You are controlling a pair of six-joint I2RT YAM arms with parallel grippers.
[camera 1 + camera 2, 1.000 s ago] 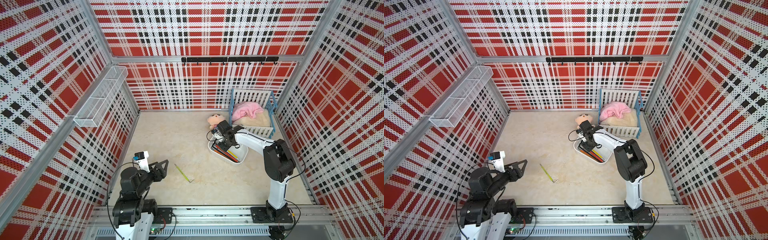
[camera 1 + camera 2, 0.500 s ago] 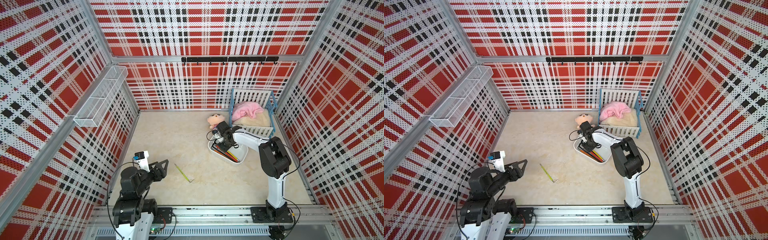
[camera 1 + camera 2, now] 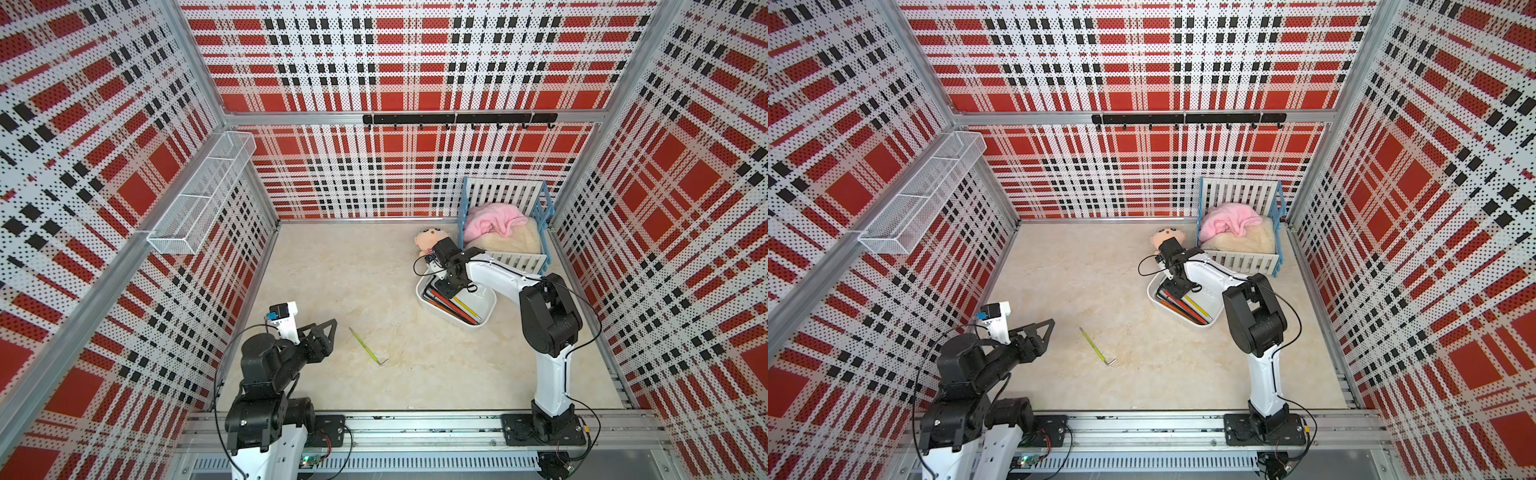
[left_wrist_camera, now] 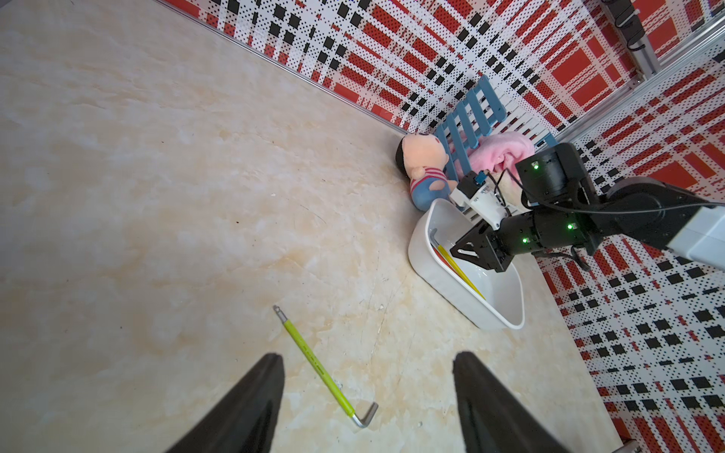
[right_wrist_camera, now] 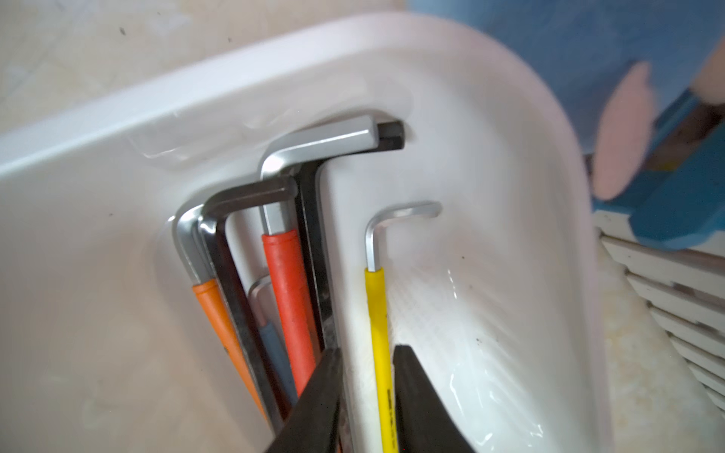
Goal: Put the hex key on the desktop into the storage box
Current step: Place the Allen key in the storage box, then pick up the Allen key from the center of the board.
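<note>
Left gripper (image 4: pixel 367 355) hovers spread; the green hex key (image 4: pixel 314 361) lies on the desktop (image 4: pixel 157 196) just ahead between its 2 fingers (image 4: pixel 251 404). Far beyond, right gripper (image 5: pixel 367 349), slightly parted, straddles a yellow hex key (image 5: pixel 376 313) inside the storage box (image 5: pixel 470 117)

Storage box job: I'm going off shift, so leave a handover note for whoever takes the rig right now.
Left gripper: open, empty, over the desktop by the yellow-green hex key.
Right gripper: jaws slightly parted astride the yellow hex key, inside the storage box.
Done: yellow key and other hex keys lie in the box.
Left: the yellow-green key, alone on the desktop, goes in.
</note>
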